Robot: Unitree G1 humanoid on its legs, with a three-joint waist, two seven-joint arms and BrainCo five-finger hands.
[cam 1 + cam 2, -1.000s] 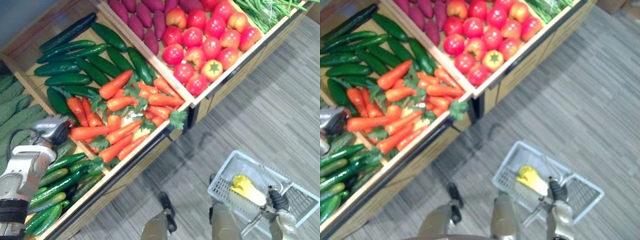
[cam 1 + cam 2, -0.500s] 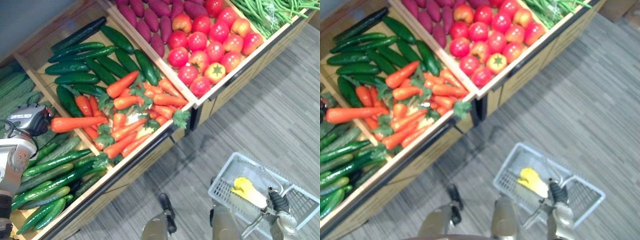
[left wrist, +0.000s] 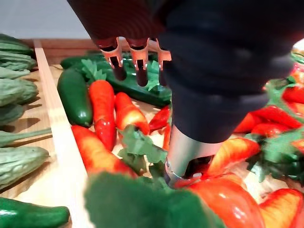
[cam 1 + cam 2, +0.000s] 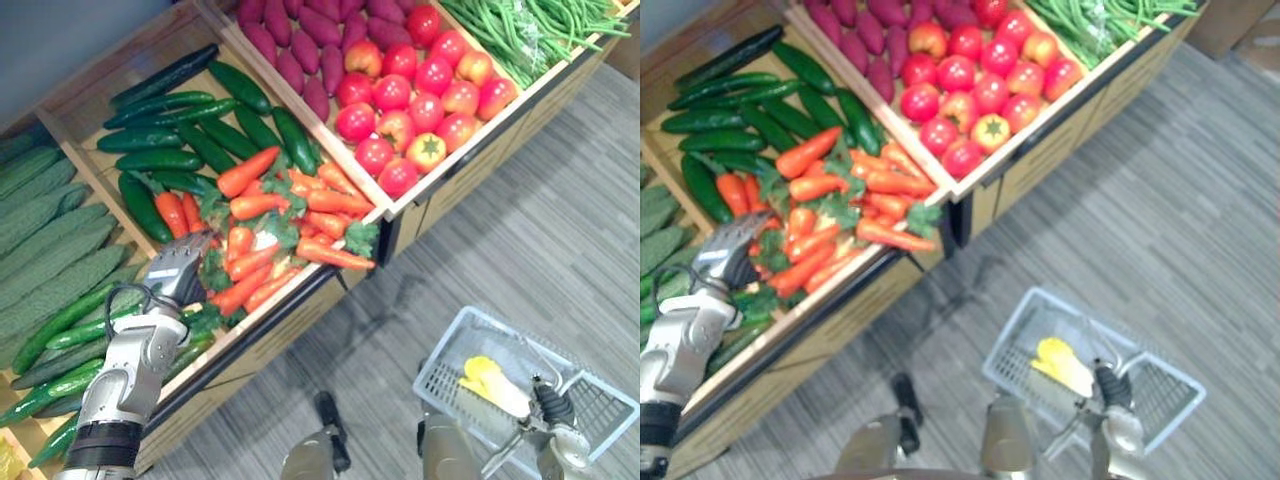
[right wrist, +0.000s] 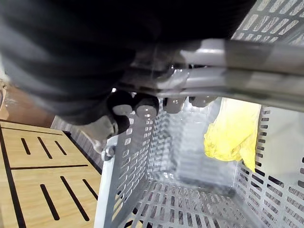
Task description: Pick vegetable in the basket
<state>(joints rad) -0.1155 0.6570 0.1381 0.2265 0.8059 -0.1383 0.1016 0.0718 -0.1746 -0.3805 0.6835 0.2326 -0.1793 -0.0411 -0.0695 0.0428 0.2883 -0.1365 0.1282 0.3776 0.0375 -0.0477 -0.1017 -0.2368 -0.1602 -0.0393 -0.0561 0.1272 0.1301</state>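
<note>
**Left hand open over the carrots, right hand clamped on the basket handle**

Your left hand [image 4: 178,268] hangs over the near corner of the carrot compartment, at the front of the wooden produce stand [image 4: 300,300]. In its wrist view the fingers [image 3: 140,71] reach out straight above the carrots [image 4: 270,205] and nothing is held between them. The thumb [image 3: 185,152] points down among the carrots and their green leaves; you cannot tell from here whether it touches one. None of the carrots is lifted: they lie in a loose heap in their compartment, one sticking out over the front rim and several directly below the hand.

Behind the carrots in the same bin lie the dark cucumbers [image 4: 170,135]. Left of the wooden divider are pale, bumpy bitter gourds [image 4: 50,230], and nearer you some slender green cucumbers [image 4: 70,330]. The next bin to the right holds tomatoes [image 4: 410,95] with sweet potatoes [image 4: 300,40] beside them, and green beans [image 4: 530,30] lie at the far right end.

Your right hand [image 4: 552,408] is low on your right, well apart from the stand, with its fingers [image 5: 137,107] curled round the grey handle [image 5: 247,52] of the white plastic basket [image 4: 440,350]. The basket hangs over the grey striped floor [image 4: 520,220]. Inside it, against one wall, lies a single yellow vegetable [image 4: 490,380].
</note>
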